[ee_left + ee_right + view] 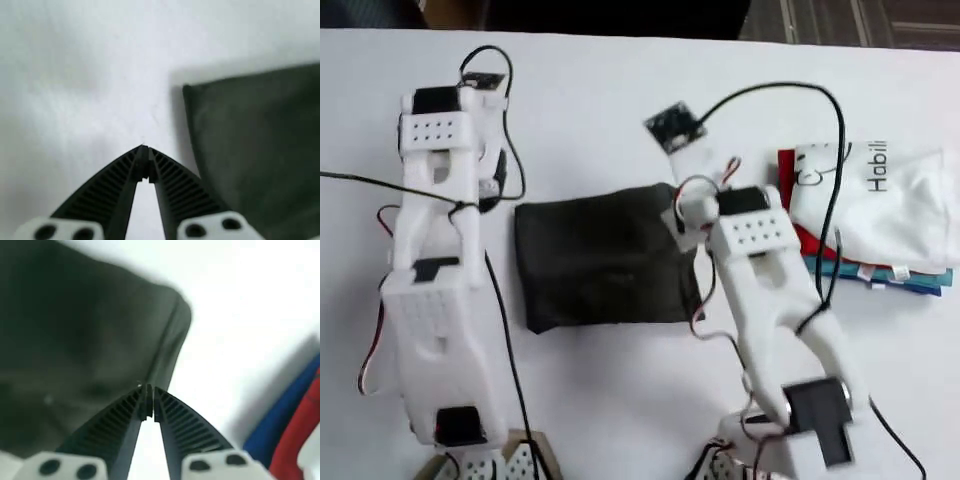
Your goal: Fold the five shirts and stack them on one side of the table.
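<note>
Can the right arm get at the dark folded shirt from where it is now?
Probably yes. The right pincer sits right at the edge of the dark shirt with nothing between them, though it is shut and would need to open first.

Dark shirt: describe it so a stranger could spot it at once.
On the white table, look to the middle. The dark shirt lies there alone, folded flat. Its near-black cloth sets it apart from the white, red and blue stack beside it.
</note>
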You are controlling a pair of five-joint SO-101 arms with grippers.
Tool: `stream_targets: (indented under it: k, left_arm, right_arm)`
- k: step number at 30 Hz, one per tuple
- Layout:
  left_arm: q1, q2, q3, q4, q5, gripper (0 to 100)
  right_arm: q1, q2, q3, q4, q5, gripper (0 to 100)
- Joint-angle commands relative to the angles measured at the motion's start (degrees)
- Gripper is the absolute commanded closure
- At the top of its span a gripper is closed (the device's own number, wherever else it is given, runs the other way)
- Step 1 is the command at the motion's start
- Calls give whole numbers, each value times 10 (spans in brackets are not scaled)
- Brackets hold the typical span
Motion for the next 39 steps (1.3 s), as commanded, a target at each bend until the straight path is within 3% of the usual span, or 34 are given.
stream_targets:
  k: [1,9,15,23,29,35,39]
  left_arm:
    - [21,-160,155,-25,-33,975]
    - [98,-474,589,-284,-48,975]
    - [150,-582,785,-402,-50,976]
    - [160,-583,849,-425,-87,976]
    - [151,-583,926,-488,-89,976]
    - [38,-586,916,-527,-84,976]
    - [9,-586,881,-525,-86,976]
  right_arm:
    - [8,95,-97,-7,-7,977]
    - [12,223,-208,-13,-8,977]
    - [29,296,-235,-36,-8,977]
    - [25,354,-253,-41,-47,977]
    - [24,369,-270,-36,-47,977]
    - [18,371,-270,-36,-43,977]
    - [18,371,-270,-36,-43,977]
